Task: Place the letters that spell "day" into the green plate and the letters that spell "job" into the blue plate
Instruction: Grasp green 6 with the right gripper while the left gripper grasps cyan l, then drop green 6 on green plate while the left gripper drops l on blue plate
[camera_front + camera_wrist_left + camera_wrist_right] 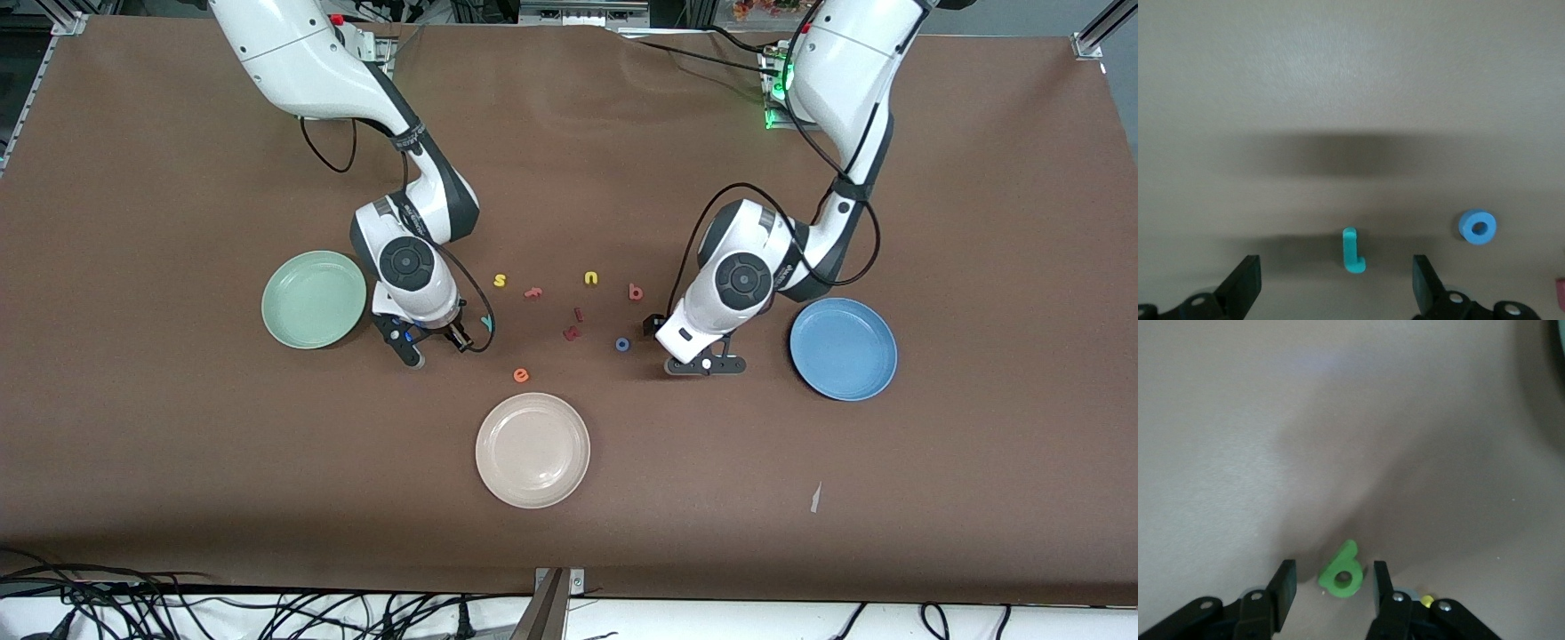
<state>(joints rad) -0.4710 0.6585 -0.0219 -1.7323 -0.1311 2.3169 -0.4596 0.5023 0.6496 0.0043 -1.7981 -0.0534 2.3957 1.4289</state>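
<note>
A small bright-green rounded toy letter [1340, 572] lies on the brown table [178, 462] between the narrowed fingers of the right gripper [1330, 590], one finger just beside it; whether they grip it cannot be told. This gripper is low beside the round pale mint-green plate [314, 299], with a teal y-shaped letter [486, 321] near it. The left gripper [1337, 283] stands wide over a teal hooked j [1351, 251], with a blue ring-shaped o [622, 344] beside it and a coral-red b [635, 292] farther from the front camera. The round medium-blue plate [843, 348] sits toward the left arm's end. Legible among the loose letters: a yellow s [500, 281], a yellow n [591, 278], an orange e [521, 375]. A cream-white round plate [532, 450] lies nearest the front camera.
</note>
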